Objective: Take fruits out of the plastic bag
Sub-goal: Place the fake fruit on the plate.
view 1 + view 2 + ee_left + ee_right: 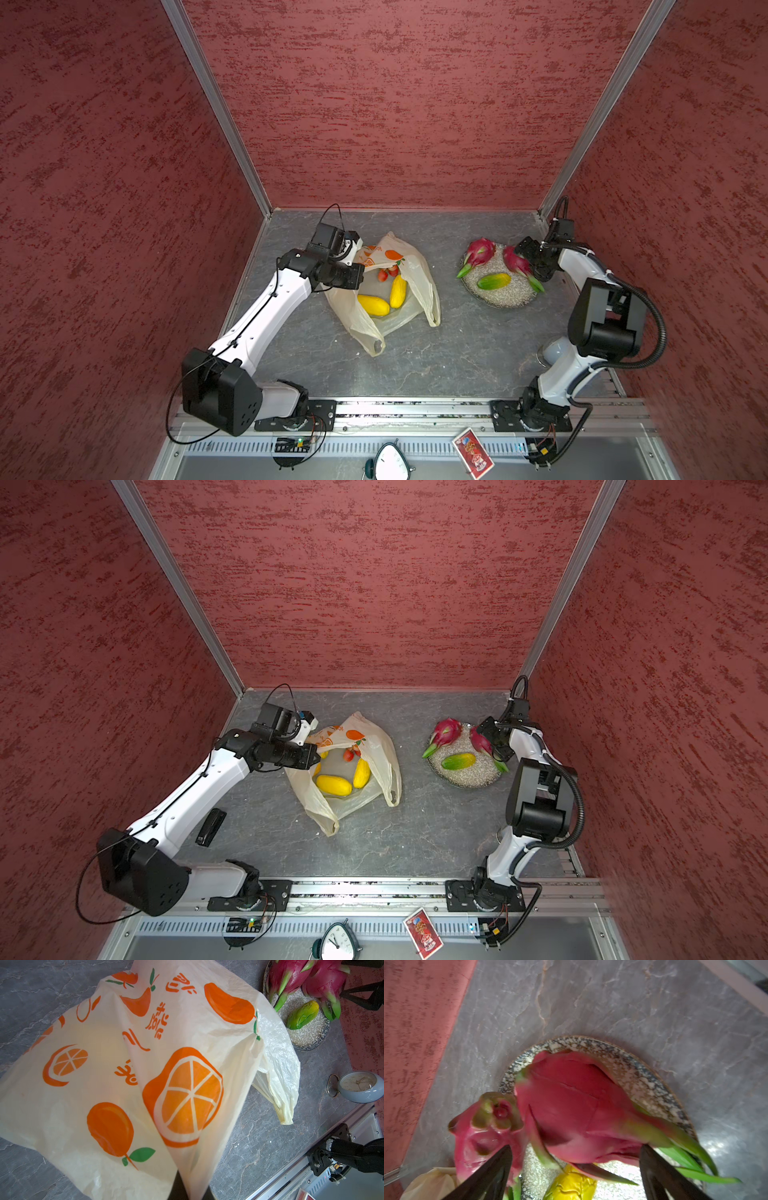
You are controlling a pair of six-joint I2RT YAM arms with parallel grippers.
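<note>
1. pink dragon fruits (482,251), two of them, and a green-yellow mango (493,281) lie on the speckled plate (507,302), well apart from the plastic bag (415,270). that part of the job looks done.
2. left inside the bag's open mouth are two yellow mangoes (373,304) side by side and a red berry bunch (387,272) just behind them. a sliver of some other yellow fruit (321,754) shows beside the left arm, too hidden to name. i judge the task roughly half finished.
3. left end effector (353,252) is clamped on the bag's upper edge, holding the printed film up off the desk (436,353) so the mouth gapes. the mangoes lie below and just beside it.
4. right end effector (576,1148) has its jaws wide apart, straddling the right-hand dragon fruit (577,1105) at the plate's rim. the wrist view is blurred, so i cannot tell whether the fingers touch it. the bagged fruit is well apart from this arm, across the desk.
</note>
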